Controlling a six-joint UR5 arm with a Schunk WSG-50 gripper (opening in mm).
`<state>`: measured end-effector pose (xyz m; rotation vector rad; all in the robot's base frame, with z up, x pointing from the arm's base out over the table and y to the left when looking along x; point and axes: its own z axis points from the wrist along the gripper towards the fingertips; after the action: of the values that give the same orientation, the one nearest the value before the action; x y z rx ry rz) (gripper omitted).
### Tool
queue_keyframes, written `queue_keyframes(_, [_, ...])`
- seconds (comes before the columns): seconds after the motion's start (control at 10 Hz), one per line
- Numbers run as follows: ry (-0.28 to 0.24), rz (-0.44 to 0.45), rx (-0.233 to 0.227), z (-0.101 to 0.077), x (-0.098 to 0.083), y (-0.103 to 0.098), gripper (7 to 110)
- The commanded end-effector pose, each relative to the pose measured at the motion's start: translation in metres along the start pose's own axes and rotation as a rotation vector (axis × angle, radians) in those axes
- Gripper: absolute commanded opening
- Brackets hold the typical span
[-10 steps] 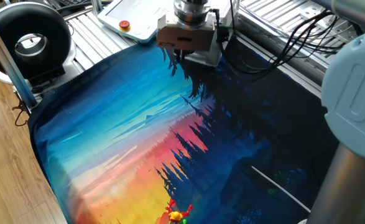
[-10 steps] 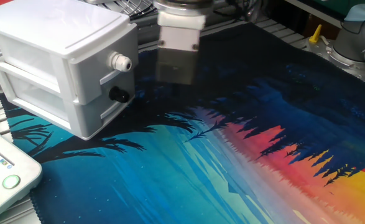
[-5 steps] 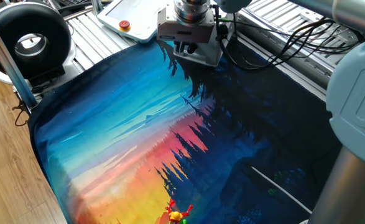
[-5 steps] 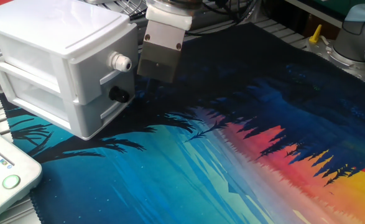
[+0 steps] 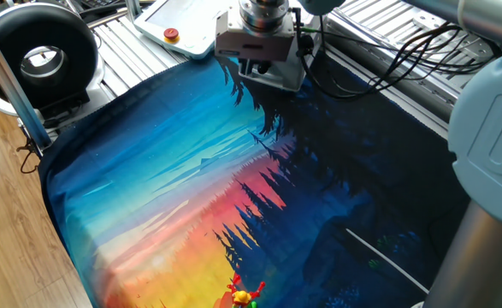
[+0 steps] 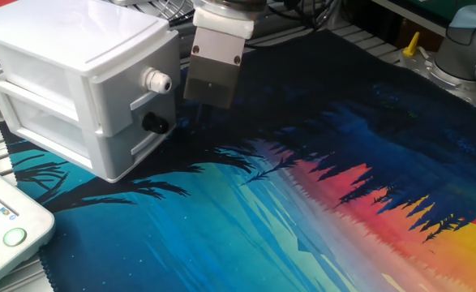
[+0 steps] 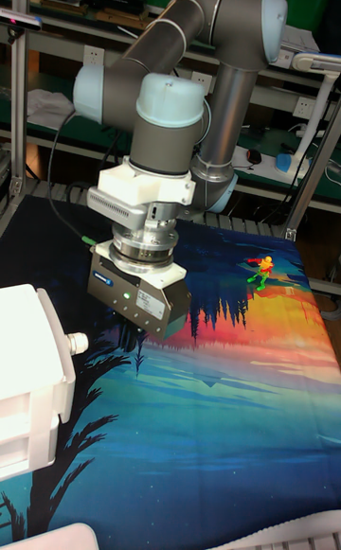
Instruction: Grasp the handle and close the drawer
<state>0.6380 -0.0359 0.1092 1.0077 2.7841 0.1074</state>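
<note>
Toward the back left of the worktop (image 6: 432, 113), as the other fixed view shows it, stands the drawer (image 6: 79, 85) unit, a pale grey-white box of two stacked compartments sitting on the dark edge of a printed mat (image 6: 302, 211) with a sunset-and-forest scene. Its front face carries a white knob (image 6: 156, 80) on the upper compartment and a black knob (image 6: 156, 123) on the lower one. Both compartment fronts look roughly flush with each other from this angle, though I cannot tell whether either is fully pushed in. The gripper (image 6: 209, 101) hangs just beside the unit's front, near the two knobs but apart from them, its pale body tilted slightly and its tip low over the mat. In the tall fixed view the gripper (image 7: 135, 340) sits to the right of the white knob (image 7: 77, 344) with a clear gap between them, and its dark fingers (image 7: 140, 336) point down at the mat; the jaws hold nothing, but whether they are spread or together I cannot tell. From one fixed view the gripper (image 5: 252, 64) hides most of the unit behind it, and a flat white panel with a red button (image 5: 172, 35) lies on the metal surface behind.
</note>
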Motion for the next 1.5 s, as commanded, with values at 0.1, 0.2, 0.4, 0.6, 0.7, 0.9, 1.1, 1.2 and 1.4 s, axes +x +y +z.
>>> queue_keyframes(0.1, [0.048, 0.014, 0.001, -0.001, 0.011, -0.001, 7])
queue_keyframes(0.2, [0.067, 0.019, -0.024, -0.002, 0.016, 0.005, 7])
queue_keyframes(0.4, [0.103, 0.020, -0.010, -0.003, 0.025, 0.002, 7])
queue_keyframes(0.6, [0.113, 0.023, -0.025, -0.003, 0.027, 0.006, 7])
queue_keyframes(0.7, [0.135, 0.027, -0.041, -0.004, 0.026, 0.007, 7])
queue_keyframes(0.9, [0.152, 0.028, -0.040, -0.008, 0.016, -0.001, 7])
queue_keyframes(1.1, [0.164, 0.030, -0.050, -0.007, 0.004, -0.006, 7])
queue_keyframes(1.2, [0.167, 0.029, -0.044, -0.007, -0.002, -0.009, 7])
queue_keyframes(1.4, [0.191, 0.026, -0.030, -0.014, -0.015, -0.016, 7])
